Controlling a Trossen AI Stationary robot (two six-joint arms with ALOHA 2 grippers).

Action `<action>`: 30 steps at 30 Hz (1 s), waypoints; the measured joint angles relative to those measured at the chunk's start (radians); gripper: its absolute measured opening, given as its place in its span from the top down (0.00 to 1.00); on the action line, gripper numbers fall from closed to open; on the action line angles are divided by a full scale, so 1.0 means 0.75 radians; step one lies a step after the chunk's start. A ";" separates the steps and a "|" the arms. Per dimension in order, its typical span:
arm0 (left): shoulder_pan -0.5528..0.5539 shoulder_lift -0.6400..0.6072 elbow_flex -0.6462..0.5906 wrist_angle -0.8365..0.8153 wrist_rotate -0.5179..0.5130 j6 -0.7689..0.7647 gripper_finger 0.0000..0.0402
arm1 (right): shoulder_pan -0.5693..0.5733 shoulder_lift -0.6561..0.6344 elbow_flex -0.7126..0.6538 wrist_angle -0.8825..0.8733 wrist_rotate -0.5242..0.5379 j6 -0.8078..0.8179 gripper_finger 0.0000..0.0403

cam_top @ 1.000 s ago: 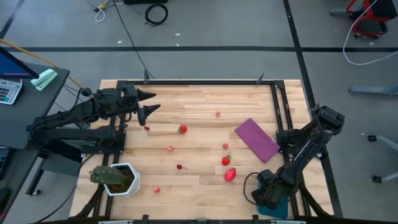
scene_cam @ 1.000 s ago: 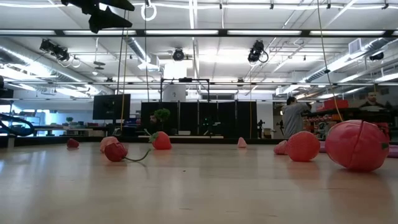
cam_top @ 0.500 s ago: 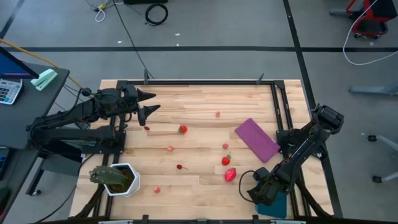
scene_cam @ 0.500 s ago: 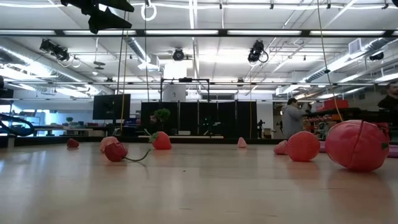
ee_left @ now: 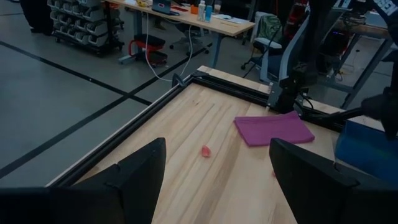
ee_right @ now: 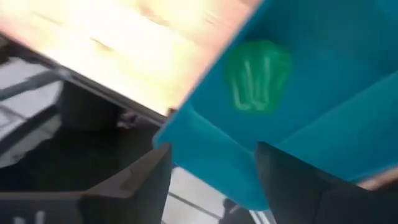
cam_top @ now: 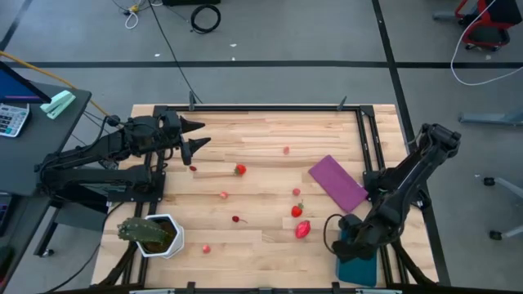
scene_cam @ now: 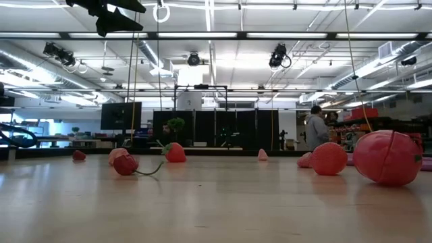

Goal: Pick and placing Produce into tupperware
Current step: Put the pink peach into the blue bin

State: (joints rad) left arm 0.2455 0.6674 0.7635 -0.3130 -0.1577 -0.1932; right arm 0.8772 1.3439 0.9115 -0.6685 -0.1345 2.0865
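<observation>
The right gripper (cam_top: 350, 245) is hovering over the teal tupperware (cam_top: 359, 269) at the tabletop's (cam_top: 261, 131) corner; strawberries (cam_top: 303, 229) are lying scattered.

My right arm covers most of the tupperware (cam_top: 359, 269) in the high view, bottom right. Wrist view's blurry, the green piece (ee_right: 257, 76) is just a smear. That pink bit (cam_top: 205, 248) lower left is too small to identify.

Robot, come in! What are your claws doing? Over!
Right claw open over tub; green piece inside. Left claw open, waiting. Strawberries still on table. Nothing blocking.
</observation>
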 joint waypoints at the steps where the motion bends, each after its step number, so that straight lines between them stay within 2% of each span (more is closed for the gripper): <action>1: 0.000 0.000 0.000 0.000 0.000 0.000 0.28 | 0.000 -0.016 0.000 0.000 0.040 -0.002 0.42; 7: 0.000 0.000 0.000 0.001 0.001 -0.005 0.28 | -0.007 -0.087 0.000 0.001 0.235 -0.105 0.42; 12: 0.000 0.000 0.000 0.001 0.001 -0.005 0.28 | -0.027 -0.112 0.000 -0.005 0.382 -0.322 0.42; 25: -0.001 0.000 0.000 0.001 0.001 -0.006 0.28 | -0.233 -0.105 0.000 -0.055 1.195 -1.200 0.42; 30: -0.001 0.000 0.000 0.002 0.001 -0.006 0.28 | -0.336 -0.105 0.000 -0.055 1.414 -1.390 0.42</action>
State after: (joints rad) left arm 0.2451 0.6674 0.7635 -0.3119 -0.1574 -0.1974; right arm 0.6252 1.2652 0.9115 -0.7099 0.9260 1.0441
